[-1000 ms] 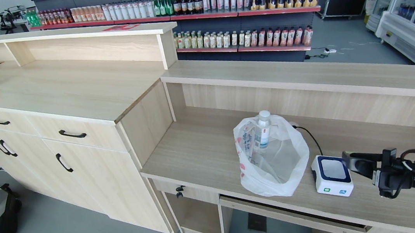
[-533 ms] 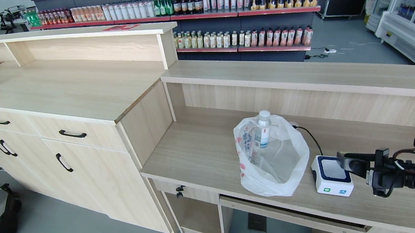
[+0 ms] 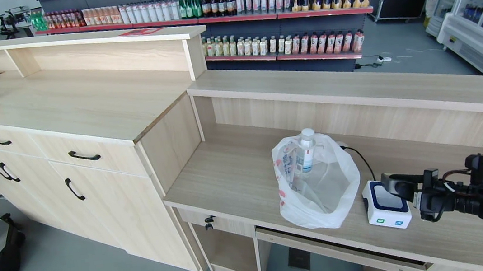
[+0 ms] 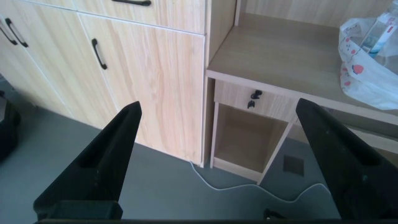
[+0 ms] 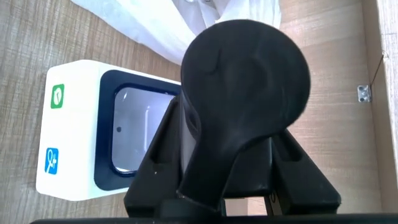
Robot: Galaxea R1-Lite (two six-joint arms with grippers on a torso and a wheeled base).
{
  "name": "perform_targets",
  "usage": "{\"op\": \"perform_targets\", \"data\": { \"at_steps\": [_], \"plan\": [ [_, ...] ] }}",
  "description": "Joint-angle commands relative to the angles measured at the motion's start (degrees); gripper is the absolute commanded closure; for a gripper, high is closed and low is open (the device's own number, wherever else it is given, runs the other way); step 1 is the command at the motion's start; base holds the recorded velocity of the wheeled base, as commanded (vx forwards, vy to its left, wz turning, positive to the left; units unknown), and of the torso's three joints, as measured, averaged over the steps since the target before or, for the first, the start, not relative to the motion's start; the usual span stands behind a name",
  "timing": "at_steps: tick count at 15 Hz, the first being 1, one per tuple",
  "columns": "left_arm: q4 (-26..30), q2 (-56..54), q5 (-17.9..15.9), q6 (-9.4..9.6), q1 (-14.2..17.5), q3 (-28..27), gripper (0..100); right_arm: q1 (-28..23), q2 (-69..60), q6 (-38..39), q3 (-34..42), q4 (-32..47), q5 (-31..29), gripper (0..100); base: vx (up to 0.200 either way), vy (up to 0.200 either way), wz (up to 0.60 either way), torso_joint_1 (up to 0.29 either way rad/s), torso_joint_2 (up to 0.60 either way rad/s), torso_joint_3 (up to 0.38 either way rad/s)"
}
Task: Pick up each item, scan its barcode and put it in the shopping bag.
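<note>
On the lower counter, a bottle stands upright inside the shopping bag. Just beside it, the right end effector, fingers partly closed around a black object, hovers over the scanner. The left end effector is spread wide above the floor.

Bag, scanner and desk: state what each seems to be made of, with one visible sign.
Bag: thin, glossy, translucent plastic film; it crumples and the bottle shows through.
Scanner: likely hard white plastic, with a glassy, reflective dark window.
Desk: pale matte wood grain, probably laminate.

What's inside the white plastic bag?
A clear bottle with a white cap stands inside the shopping bag. The crumpled plastic hides the bag's bottom, so anything else there cannot be seen.
</note>
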Motion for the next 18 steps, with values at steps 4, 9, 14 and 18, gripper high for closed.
{"op": "perform_targets", "data": {
  "at_steps": [4,9,14,18],
  "plan": [
    [-0.01,-0.02,0.01,-0.01,0.01,0.0,0,1.6,2.09,1.53,-2.73,-0.06,0.03,100,0.0,0.0,0.0,0.0,0.0,0.0],
    [-0.01,-0.02,0.01,-0.01,0.01,0.0,0,2.13,2.71,2.85,-4.05,-0.06,0.03,100,0.0,0.0,0.0,0.0,0.0,0.0],
    [-0.01,-0.02,0.01,-0.01,0.01,0.0,0,2.66,2.27,5.58,-4.4,0.2,-0.06,100,0.0,0.0,0.0,0.0,0.0,0.0],
    [-0.01,-0.02,0.01,-0.01,0.01,0.0,0,0.29,-15.13,26.05,-2.2,15.06,-0.24,100,0.0,0.0,0.0,0.0,0.0,0.0]
  ]
}}
